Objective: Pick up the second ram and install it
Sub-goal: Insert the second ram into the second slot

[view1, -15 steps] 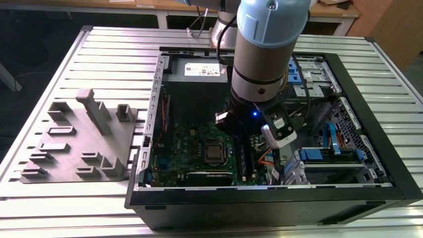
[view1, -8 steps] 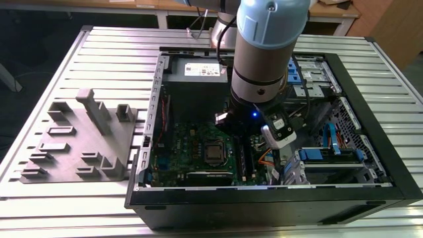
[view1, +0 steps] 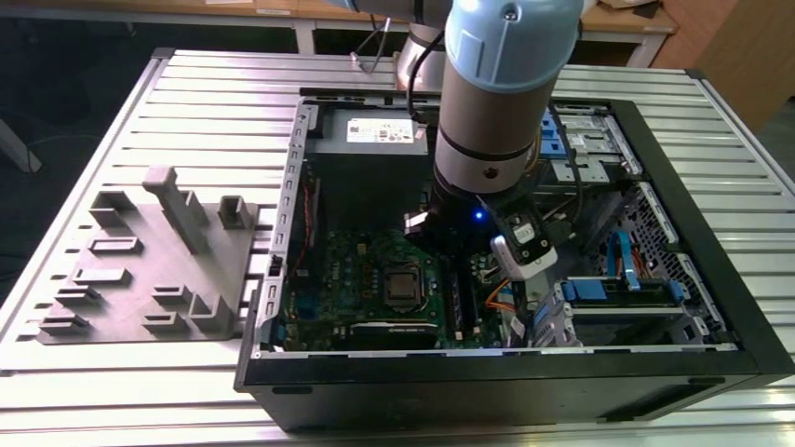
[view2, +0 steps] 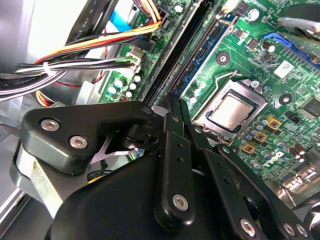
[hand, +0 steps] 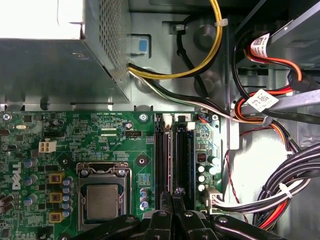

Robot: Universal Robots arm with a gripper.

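My gripper [hand: 175, 194] hangs low inside the open computer case [view1: 695, 233], over the memory slots of the green motherboard [hand: 100, 135]. Its two black fingers [view2: 172, 112] are pressed together, shut on the second ram [hand: 175, 160]. That ram is a thin dark strip seen edge-on, running straight out from the fingertips along the slots [view2: 180, 55]. I cannot tell how deep it sits in its slot. In the exterior view the arm's wrist [view1: 491, 140] stands upright over the board and hides the fingers.
The processor socket [hand: 102, 200] lies beside the slots. The grey power supply [hand: 50, 65] and bundles of cables [hand: 280, 190] crowd the slots' far end and side. A grey holder tray [view1: 149, 261] sits on the table at the exterior view's left.
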